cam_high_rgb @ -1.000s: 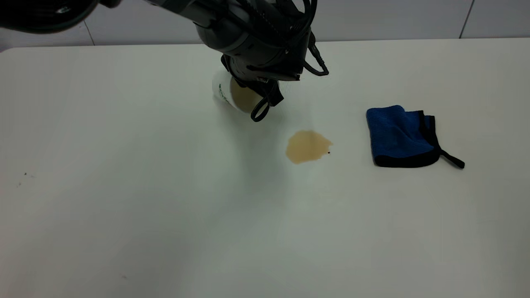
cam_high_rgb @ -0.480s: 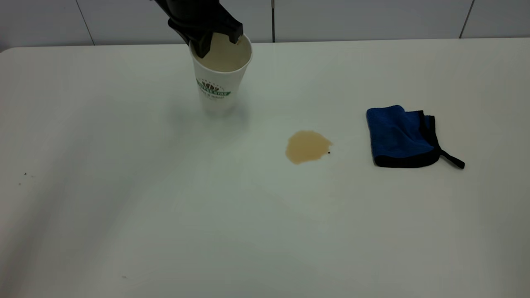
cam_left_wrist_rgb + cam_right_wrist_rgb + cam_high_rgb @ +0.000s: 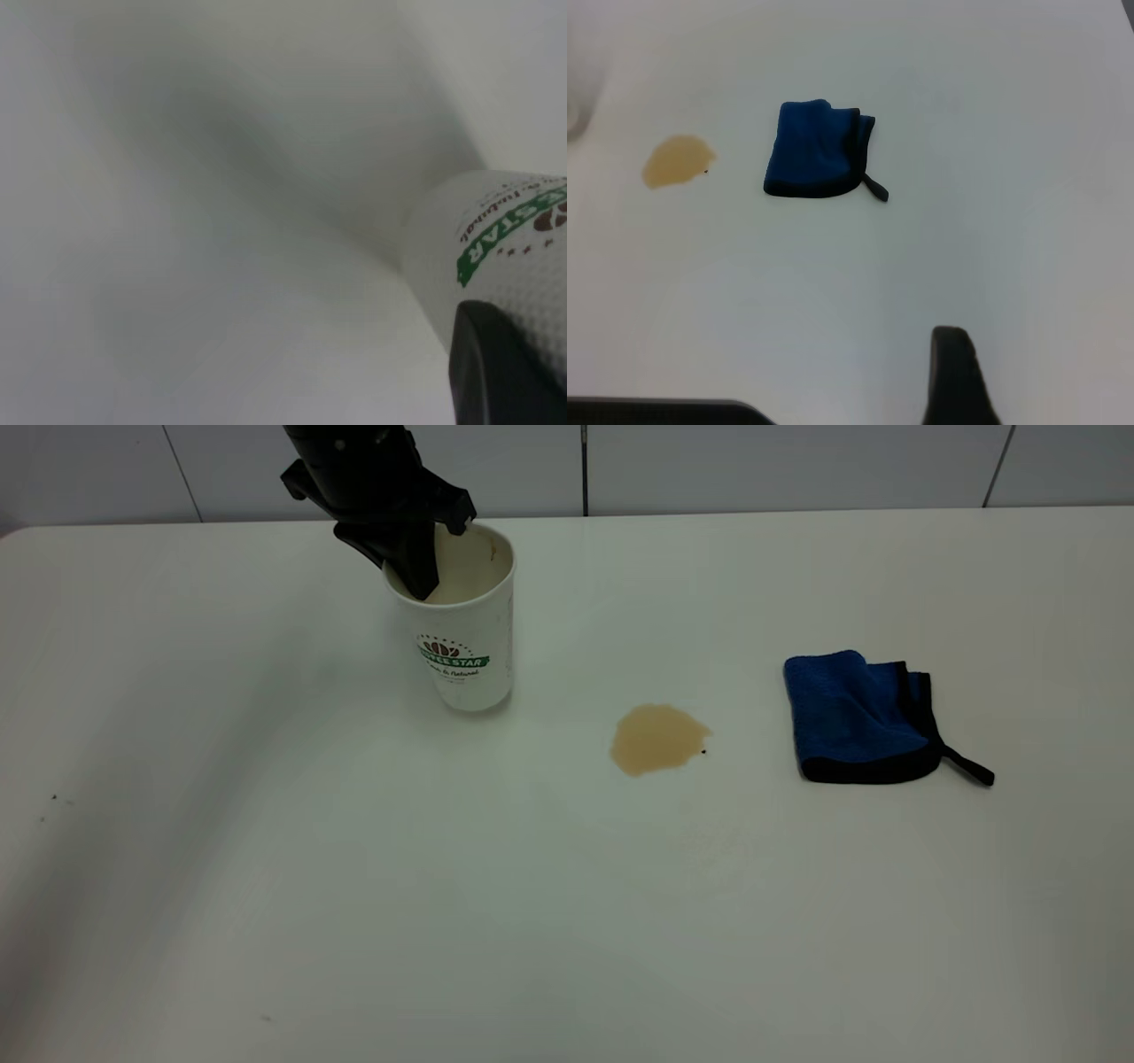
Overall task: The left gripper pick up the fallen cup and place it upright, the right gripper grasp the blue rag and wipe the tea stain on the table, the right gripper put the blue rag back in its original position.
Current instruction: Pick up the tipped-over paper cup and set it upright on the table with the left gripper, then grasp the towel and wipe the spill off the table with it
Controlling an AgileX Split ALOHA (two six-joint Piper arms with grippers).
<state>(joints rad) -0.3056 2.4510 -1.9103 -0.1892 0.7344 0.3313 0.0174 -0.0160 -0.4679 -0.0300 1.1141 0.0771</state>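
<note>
The white ribbed cup [image 3: 462, 657] with the green logo stands upright on the table [image 3: 266, 868], left of the middle. My left gripper [image 3: 409, 558] comes from above and is shut on the cup's far-left rim, one finger inside the mouth. The left wrist view shows the cup's side [image 3: 496, 239] with one black finger [image 3: 496, 372] against it. The light-brown tea stain [image 3: 657, 739] lies to the right of the cup. The blue rag [image 3: 855, 716] lies folded further right. The right wrist view shows the rag [image 3: 818, 149] and the stain [image 3: 677, 160] far below my right gripper [image 3: 859, 390], which is open and empty.
A tiny black speck [image 3: 703, 752] sits at the stain's right edge. The rag's black loop strap [image 3: 967, 766] points right. A tiled wall [image 3: 797, 465] runs behind the table's far edge. A few small dark specks [image 3: 53, 798] lie at the left.
The cup went from lying tilted under the left arm to upright. In the last half second it moved a little left and nearer and now rests on the table, with the gripper still on its rim.
</note>
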